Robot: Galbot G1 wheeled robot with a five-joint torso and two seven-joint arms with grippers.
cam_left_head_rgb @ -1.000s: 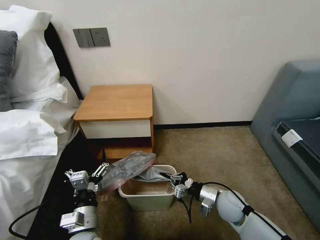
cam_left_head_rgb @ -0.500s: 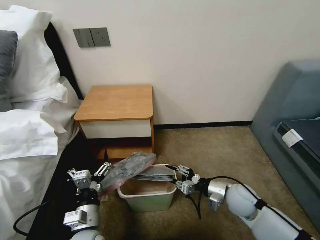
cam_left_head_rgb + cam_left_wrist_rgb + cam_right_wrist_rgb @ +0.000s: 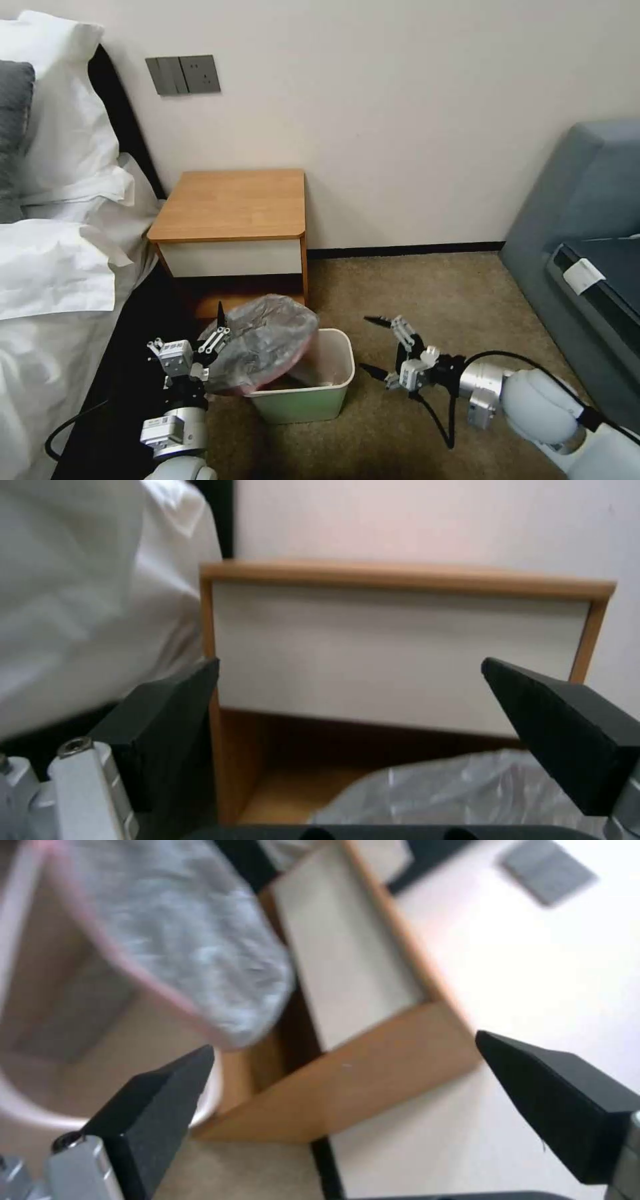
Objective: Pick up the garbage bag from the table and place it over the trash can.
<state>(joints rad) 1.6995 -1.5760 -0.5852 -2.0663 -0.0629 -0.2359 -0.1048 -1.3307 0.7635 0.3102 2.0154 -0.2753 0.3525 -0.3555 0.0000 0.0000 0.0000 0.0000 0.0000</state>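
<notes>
The garbage bag, wrinkly grey plastic with a pinkish rim, lies bunched over the left side of the beige trash can on the carpet, in front of the table. My left gripper stands open at the bag's left edge; in the left wrist view the bag lies low between its spread fingers, facing the table's white drawer front. My right gripper is open above the carpet just right of the can, holding nothing. The right wrist view shows the bag, can and table.
A bed with white linens borders the left side, close to my left arm. A grey sofa stands at the right. Open carpet lies between can and sofa. The wall carries a switch plate.
My right gripper let go of the bag's edge, opened and drew back to the right, away from the can. The freed bag fell back into a bunch over the can's left side.
</notes>
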